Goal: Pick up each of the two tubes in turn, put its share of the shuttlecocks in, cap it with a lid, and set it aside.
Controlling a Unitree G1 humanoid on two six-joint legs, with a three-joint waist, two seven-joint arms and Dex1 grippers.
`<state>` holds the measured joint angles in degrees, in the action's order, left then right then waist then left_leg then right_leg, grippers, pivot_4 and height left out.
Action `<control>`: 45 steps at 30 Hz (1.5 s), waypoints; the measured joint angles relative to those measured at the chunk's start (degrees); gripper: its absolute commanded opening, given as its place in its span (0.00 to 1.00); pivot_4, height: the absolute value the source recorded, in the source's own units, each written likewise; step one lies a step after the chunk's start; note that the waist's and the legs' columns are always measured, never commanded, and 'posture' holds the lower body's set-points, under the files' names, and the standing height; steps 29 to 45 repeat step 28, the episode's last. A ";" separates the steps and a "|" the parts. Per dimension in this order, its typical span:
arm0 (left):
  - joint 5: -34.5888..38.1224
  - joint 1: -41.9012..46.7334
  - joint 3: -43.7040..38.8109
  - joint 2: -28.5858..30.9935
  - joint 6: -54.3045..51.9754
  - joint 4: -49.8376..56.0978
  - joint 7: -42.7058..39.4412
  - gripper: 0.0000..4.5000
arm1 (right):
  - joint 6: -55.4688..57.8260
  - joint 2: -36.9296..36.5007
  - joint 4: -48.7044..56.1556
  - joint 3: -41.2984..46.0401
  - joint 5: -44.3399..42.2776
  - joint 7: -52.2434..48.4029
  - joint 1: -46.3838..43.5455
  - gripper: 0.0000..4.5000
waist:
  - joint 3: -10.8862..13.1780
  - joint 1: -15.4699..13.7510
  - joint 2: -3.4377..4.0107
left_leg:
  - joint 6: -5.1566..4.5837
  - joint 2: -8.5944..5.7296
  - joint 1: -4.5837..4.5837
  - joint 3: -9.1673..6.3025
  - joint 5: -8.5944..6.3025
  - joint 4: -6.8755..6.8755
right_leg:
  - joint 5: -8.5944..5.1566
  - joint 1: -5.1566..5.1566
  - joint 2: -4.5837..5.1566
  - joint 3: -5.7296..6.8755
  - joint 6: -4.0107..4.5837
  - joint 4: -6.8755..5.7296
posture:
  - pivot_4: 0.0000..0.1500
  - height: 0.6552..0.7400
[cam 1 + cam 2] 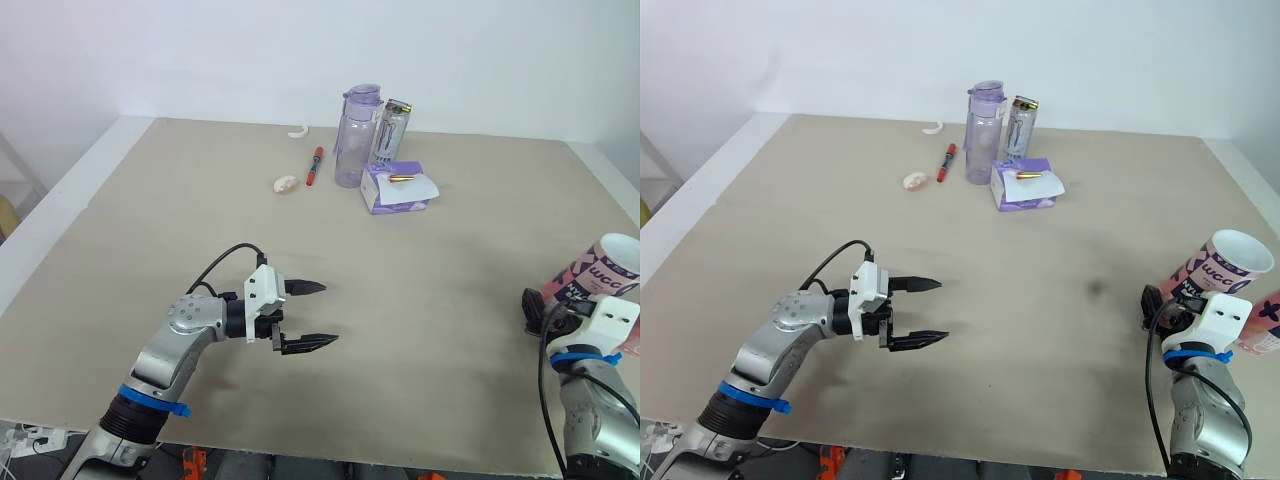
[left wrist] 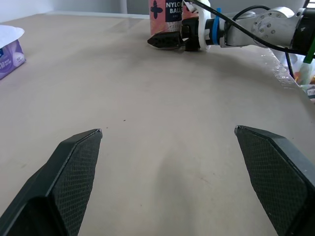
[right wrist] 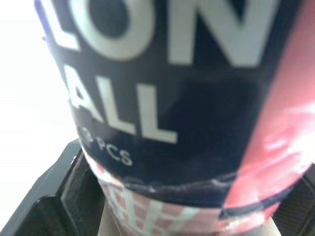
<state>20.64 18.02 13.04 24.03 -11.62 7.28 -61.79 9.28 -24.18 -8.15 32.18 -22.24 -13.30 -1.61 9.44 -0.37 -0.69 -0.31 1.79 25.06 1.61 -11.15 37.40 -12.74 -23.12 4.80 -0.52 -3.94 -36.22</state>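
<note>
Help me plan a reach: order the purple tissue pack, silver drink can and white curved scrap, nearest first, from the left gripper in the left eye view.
1. Purple tissue pack, ahead-right of the left gripper.
2. Silver drink can, behind the pack.
3. White curved scrap, at the back edge.

Tube [image 3: 187, 98]: I see it very close, dark blue with white lettering, pink down one side.
Gripper finger [image 3: 54, 201]: black, against it.
</note>
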 measured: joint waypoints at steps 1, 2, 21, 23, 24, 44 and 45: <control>-0.04 0.03 0.00 0.03 0.00 -0.10 -0.04 1.00 | 0.54 0.15 1.08 -0.01 -0.07 0.10 0.66 0.99 | 0.00 0.00 0.00 | 0.00 0.00 0.00 0.00 0.00 0.00 | 0.00 0.00 -0.01 -0.01 0.00 0.00 | 1.00 1.00; -0.05 0.04 0.00 0.04 0.00 -0.13 -0.06 1.00 | 0.74 0.19 1.44 -0.02 -0.10 0.13 0.90 0.99 | 0.00 0.00 0.00 | 0.00 0.00 0.00 0.00 0.00 -0.01 | -0.01 0.00 -0.01 -0.02 0.00 0.00 | 1.00 1.00; -2.77 2.66 -1.19 1.68 1.81 -8.30 0.18 1.00 | 2.83 -6.02 25.44 -6.10 -2.63 -18.61 24.77 0.99 | -0.07 0.41 0.15 | 0.01 0.13 -0.03 0.02 -0.01 -0.03 | -0.03 -0.19 -0.32 -0.41 -0.03 0.02 | 1.00 1.00; -2.84 2.67 -1.91 2.20 1.82 -8.45 0.53 1.00 | 1.46 -7.28 26.27 -8.26 -3.73 -23.76 22.80 0.99 | -0.05 0.44 0.12 | 0.01 0.19 -0.06 -0.03 -0.01 0.01 | 0.06 -0.19 -0.41 -0.41 0.03 0.02 | 1.00 1.00; -2.93 2.58 -2.26 3.04 1.89 -8.69 0.54 1.00 | 0.63 -9.15 26.17 -10.62 -4.12 -27.56 19.81 0.99 | -0.03 0.53 0.10 | 0.01 0.19 -0.10 -0.04 -0.01 0.03 | 0.16 -0.22 -0.43 -0.41 0.11 0.02 | 1.00 1.00; -3.39 1.78 -3.03 4.58 3.15 -8.95 0.53 1.00 | -1.61 -12.25 25.30 -15.45 -4.47 -35.23 12.87 0.99 | -0.02 0.22 0.08 | 0.01 0.21 -0.12 -0.08 0.00 0.02 | 0.18 -0.20 -0.47 -0.38 0.14 0.02 | 1.00 1.00; -3.39 1.78 -3.03 4.58 3.15 -8.95 0.53 1.00 | -1.61 -12.25 25.30 -15.45 -4.47 -35.23 12.87 0.99 | -0.02 0.22 0.08 | 0.01 0.21 -0.12 -0.08 0.00 0.02 | 0.18 -0.20 -0.47 -0.38 0.14 0.02 | 1.00 1.00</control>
